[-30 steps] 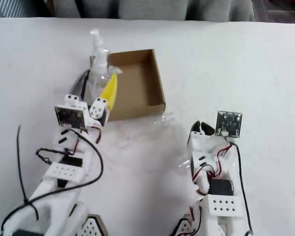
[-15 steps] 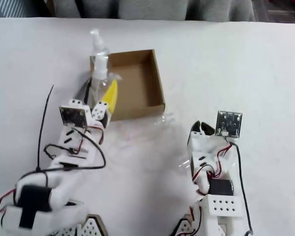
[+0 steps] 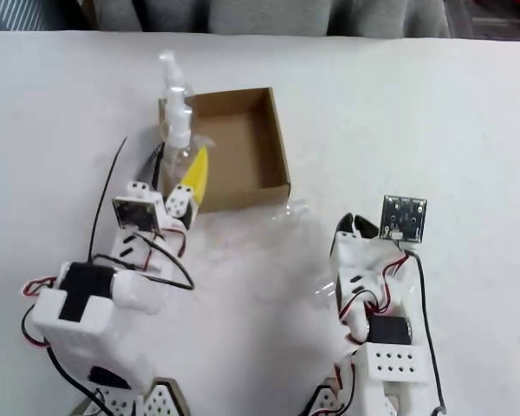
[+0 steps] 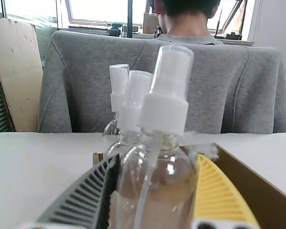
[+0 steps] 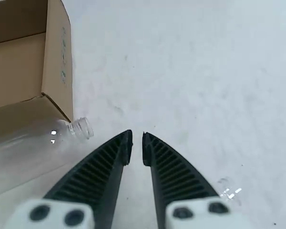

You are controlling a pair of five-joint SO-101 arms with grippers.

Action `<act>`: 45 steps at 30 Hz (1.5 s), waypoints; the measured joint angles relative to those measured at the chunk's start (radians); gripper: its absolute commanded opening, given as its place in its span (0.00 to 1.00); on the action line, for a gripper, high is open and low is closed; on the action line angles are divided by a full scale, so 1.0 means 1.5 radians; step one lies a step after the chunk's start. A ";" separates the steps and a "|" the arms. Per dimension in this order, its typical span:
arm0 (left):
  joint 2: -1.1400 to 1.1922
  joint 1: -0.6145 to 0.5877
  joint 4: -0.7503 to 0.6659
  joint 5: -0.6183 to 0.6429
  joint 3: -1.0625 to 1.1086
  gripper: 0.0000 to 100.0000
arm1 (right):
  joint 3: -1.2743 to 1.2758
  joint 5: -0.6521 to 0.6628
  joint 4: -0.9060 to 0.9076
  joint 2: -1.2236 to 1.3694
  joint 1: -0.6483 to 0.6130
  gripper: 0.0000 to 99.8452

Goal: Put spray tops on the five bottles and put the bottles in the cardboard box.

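Left wrist view, left pincer (image 4: pixel 156 163) holding bottle (image 4: pixel 152 183)

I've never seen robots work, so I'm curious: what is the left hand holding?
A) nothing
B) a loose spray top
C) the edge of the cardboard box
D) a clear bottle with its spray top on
D: in the left wrist view, the left hand is clamped on a clear bottle that wears a white spray top.
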 measured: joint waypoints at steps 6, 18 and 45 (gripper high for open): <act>0.037 0.000 0.000 0.000 0.000 0.02 | 0.000 0.000 0.000 0.000 0.000 0.02; 0.108 0.002 -0.021 0.000 -0.036 0.02 | 0.000 0.000 0.000 0.000 0.000 0.02; 0.151 0.012 -0.019 -0.004 -0.032 0.37 | 0.000 0.000 0.000 0.000 0.000 0.02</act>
